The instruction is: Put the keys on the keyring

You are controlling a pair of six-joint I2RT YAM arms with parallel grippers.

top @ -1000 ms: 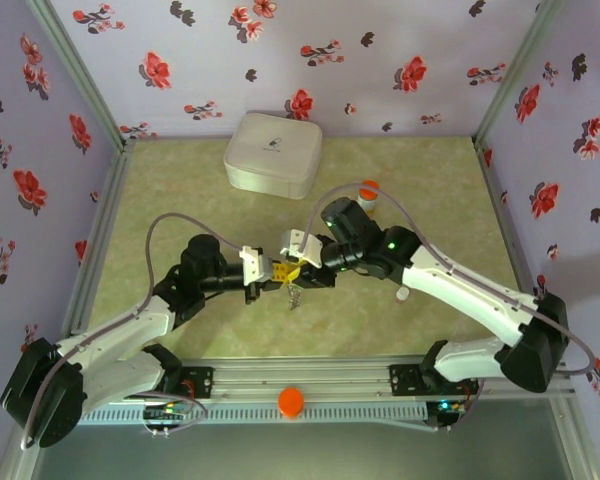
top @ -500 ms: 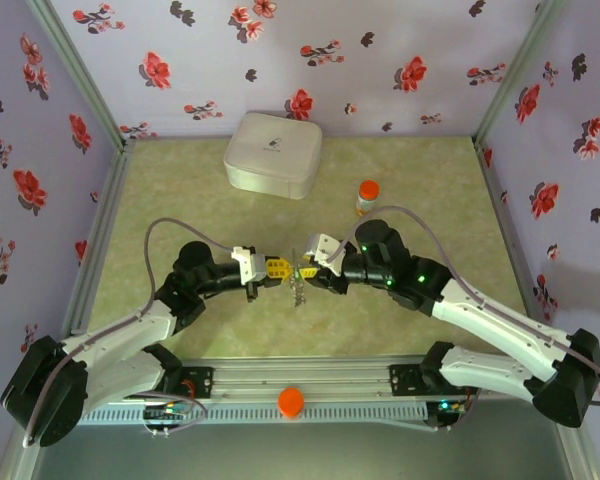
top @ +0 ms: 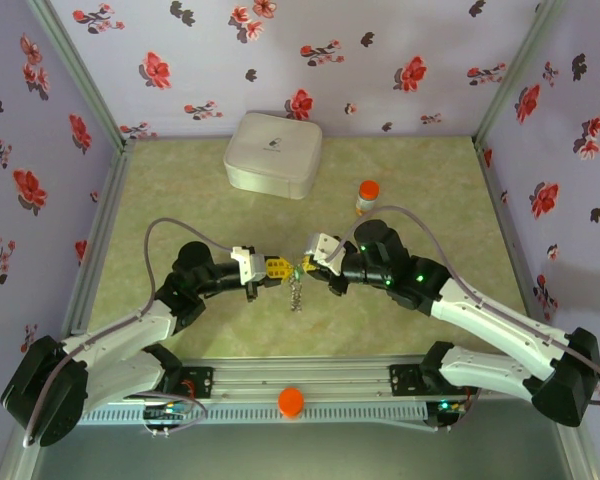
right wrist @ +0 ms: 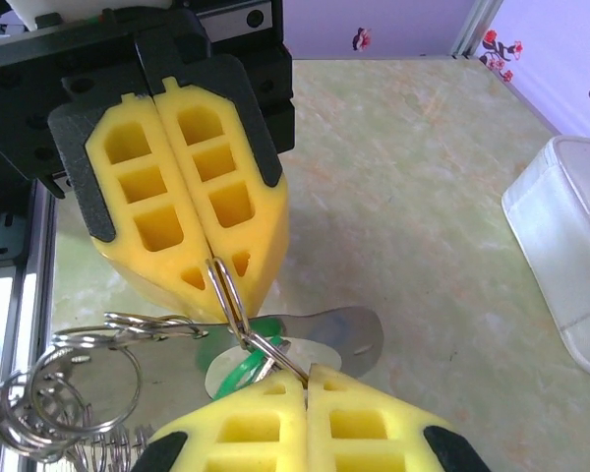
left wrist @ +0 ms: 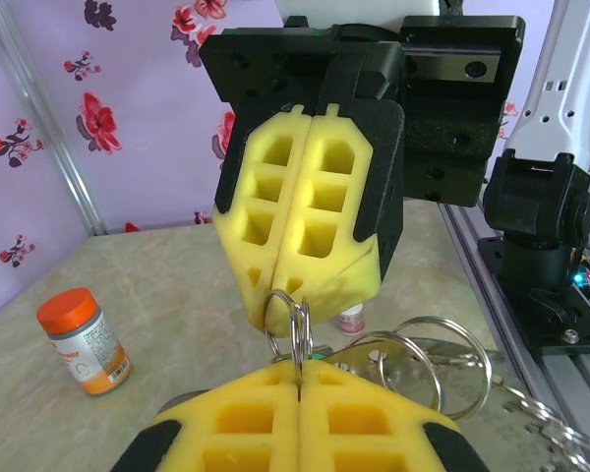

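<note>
Well, the left pincer (right wrist: 219,258) and right pincer (right wrist: 306,379) meet tip to tip above the pale green worktop (top: 420,190). Each is clamped on one loop of the thin grey wire-loop keyring (right wrist: 231,298), likely to steady it for threading. The small green-headed metal key (right wrist: 244,367) hangs just beneath, its silver blade lying flat.

Walls (top: 380,60) lilac, strewn with red flowers and dark leaves. Table (top: 180,190) pale green, marbled with cream. Box (top: 273,153) white; bottle (left wrist: 82,339) with an orange cap and an orange-and-white label. Pads (right wrist: 177,211) bright yellow in black shells, both pairs alike. Rings (left wrist: 433,344) silver; key (right wrist: 238,369) green-headed with a grey steel blade. Arms (top: 480,315) white and black, cables (top: 155,240) grey. Rail (top: 310,380) silver, with an orange knob (top: 291,401) on it.
</note>
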